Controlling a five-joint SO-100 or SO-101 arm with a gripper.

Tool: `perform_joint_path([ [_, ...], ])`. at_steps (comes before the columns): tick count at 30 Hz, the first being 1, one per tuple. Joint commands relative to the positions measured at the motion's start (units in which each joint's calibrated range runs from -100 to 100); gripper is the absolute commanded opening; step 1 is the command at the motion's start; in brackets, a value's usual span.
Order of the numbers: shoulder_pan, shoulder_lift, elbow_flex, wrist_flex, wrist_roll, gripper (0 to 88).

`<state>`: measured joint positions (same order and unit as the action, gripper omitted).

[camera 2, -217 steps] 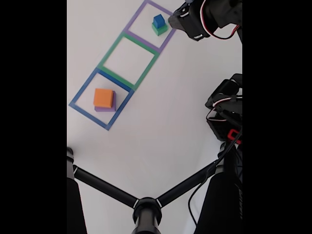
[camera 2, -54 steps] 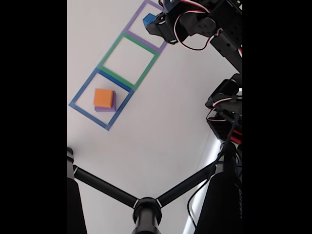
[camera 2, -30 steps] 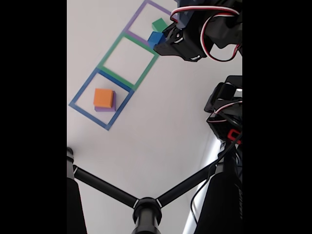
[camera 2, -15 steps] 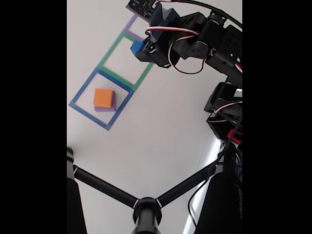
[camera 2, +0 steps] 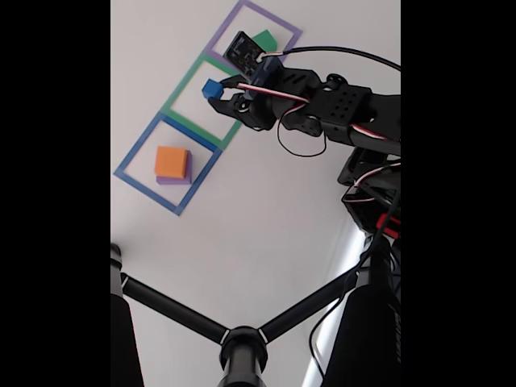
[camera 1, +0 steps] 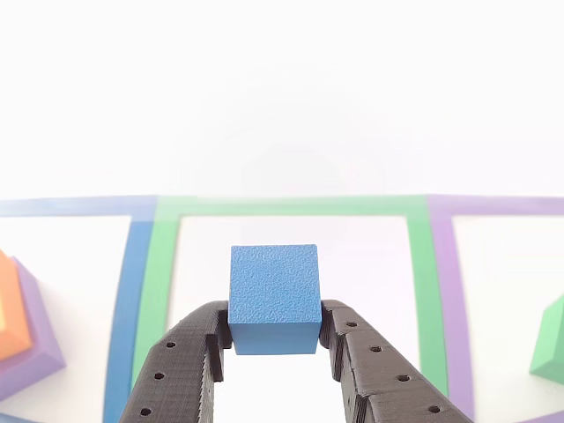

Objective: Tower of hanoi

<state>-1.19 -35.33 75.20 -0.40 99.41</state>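
Blue and matte, the smallest cube (camera 1: pixel 274 298) is seen in the other view clamped between the two black fingers (camera 1: pixel 181 370) of the gripper (camera 1: pixel 275 339), one finger pressed against each side face near its lower edge. Behind the cube, the flat green square outline (camera 1: pixel 423 291) is laid on the white table (camera 1: pixel 282 97), and the cube is framed within it. To the left, the blue outline (camera 1: pixel 130 291) is seen touching the green one, and at the left edge of this view a corner of the orange block (camera 1: pixel 9 308) is shown resting on the purple block (camera 1: pixel 35 339). To the right, the purple outline (camera 1: pixel 445 291) adjoins the green one, and a corner of the green block (camera 1: pixel 551 348) is caught at the right edge, inside that purple outline.

In the fixed view, the gripper (camera 2: pixel 219 93) is reached out over the middle, green outline (camera 2: pixel 179 87), and the blue cube (camera 2: pixel 212 88) is held at its tip over that square; whether the cube is touching the table cannot be told. The orange block (camera 2: pixel 171 161) is stacked on the purple block (camera 2: pixel 173 179) inside the blue outline (camera 2: pixel 141 145) at the lower left. The green block (camera 2: pixel 264 38) is partly hidden behind the arm, inside the purple outline (camera 2: pixel 286 31) at the top. A black tripod (camera 2: pixel 242 339) is seen across the bottom of this view.
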Motion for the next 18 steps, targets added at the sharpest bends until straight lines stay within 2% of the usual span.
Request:
perform_joint_path([
  [1,1.3,5.0,3.2,-14.4,0.6,3.9],
  [12,2.3,18.7,10.7,-36.4,0.6,3.9],
  [18,2.3,25.9,9.8,-43.2,0.6,4.0],
])
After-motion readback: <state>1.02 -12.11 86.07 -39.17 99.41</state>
